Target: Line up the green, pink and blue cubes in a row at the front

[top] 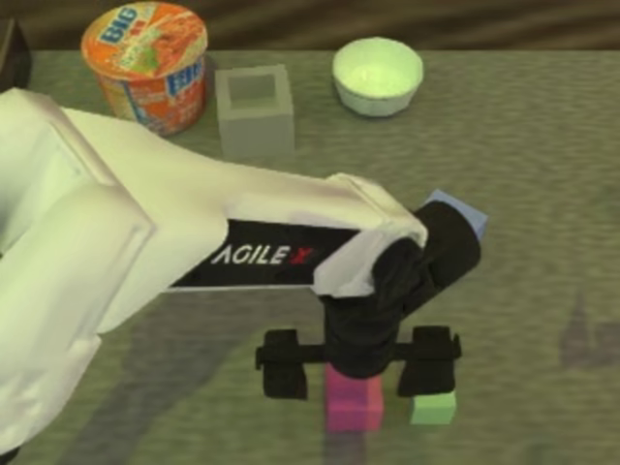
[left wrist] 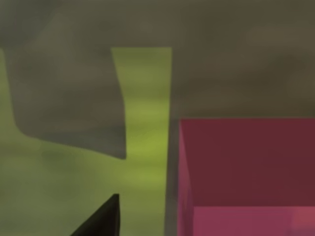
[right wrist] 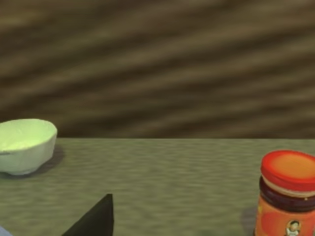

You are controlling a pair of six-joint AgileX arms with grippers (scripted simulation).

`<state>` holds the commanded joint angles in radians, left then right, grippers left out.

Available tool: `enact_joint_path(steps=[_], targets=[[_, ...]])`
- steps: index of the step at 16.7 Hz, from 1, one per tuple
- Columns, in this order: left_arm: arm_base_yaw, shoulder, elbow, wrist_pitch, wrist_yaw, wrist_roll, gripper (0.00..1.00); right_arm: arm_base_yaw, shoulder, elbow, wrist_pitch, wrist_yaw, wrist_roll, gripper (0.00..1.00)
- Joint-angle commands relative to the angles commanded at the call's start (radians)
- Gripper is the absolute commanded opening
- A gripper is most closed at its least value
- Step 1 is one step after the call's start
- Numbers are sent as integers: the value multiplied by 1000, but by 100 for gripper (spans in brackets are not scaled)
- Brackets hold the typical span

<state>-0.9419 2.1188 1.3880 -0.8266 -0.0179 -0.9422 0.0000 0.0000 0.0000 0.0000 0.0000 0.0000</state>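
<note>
Hovering left pincer [top: 356, 366] over pink cube [top: 354, 403] at counter [top: 542, 194] front, fingers [top: 283, 364] spread wide either side, gripping nothing. Green cube [top: 432, 408] just beside pink cube on right, small gap between. Blue cube [top: 460, 209] farther back, mostly hidden behind left arm. Right pincer [right wrist: 93, 221] off top view; open or closed, cannot tell. Noodle cup [top: 147, 64], hollow box [top: 255, 109], bowl [top: 378, 75] along back; jar [right wrist: 285, 194] in right wrist view.

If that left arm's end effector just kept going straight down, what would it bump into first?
Most likely the pink cube. The left end effector points down at the table with its fingers spread wide, the cube below and between them. Its height above the cube is hard to judge. The green cube sits just beside, probably missed.
</note>
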Motion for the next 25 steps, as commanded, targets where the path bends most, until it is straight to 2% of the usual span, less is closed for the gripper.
enact_joint_path(steps=[4, 11, 17, 21, 25], targets=[[0, -7, 13, -18, 1, 0, 100, 0, 0, 0, 0, 0, 0, 100], [14, -95, 138, -236, -1, -6, 100, 0, 0, 0, 0, 0, 0, 100], [16, -106, 134, -236, -1, -4, 100, 3, 10, 10, -6, -1, -3, 100], [89, -243, 25, -159, -5, 39, 100, 41, 154, 152, -100, -4, -41, 100], [223, -506, -189, -21, -6, 135, 100, 102, 464, 447, -281, -2, -111, 100]])
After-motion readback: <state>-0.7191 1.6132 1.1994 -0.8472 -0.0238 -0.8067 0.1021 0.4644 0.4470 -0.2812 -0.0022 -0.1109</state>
